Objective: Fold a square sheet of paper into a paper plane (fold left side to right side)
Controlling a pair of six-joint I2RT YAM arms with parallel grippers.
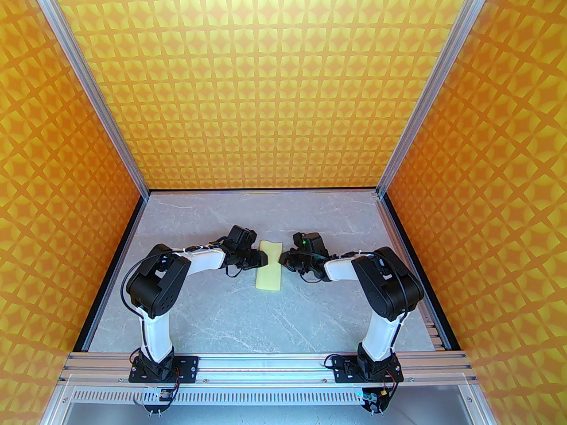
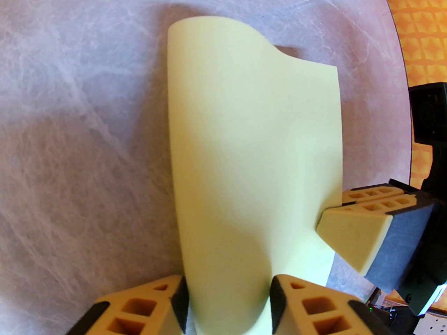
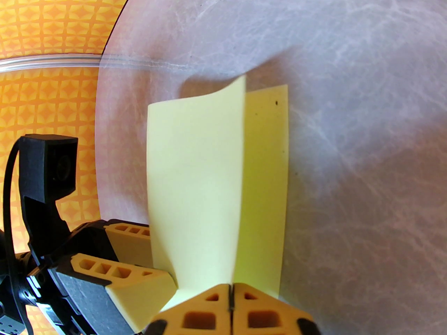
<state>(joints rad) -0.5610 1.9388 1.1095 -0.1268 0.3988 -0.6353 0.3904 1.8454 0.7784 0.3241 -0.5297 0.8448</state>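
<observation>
Pale yellow, the sheet of paper (image 1: 269, 266) lies near the middle of the grey marbled table (image 1: 221, 317). It is doubled over into a narrow strip, its upper layer bowed up off the lower one. We see the left tool (image 2: 227, 305) with its fingers apart, straddling the curled fold side. The right tool (image 3: 230, 291) faces it across the strip, fingers pressed together on the free edge, where the raised layer runs into their seam.

Tallied: 1 square sheet of paper (image 1: 269, 266), pale yellow, folded over on itself. 2 arms (image 1: 155, 290), white and black. 2 hands: left hand (image 1: 264, 257), right hand (image 1: 283, 258). 2 wrist cameras (image 3: 52, 166), black. 1 table (image 1: 266, 321), grey marbled. 3 walls (image 1: 283, 82), orange patterned.
</observation>
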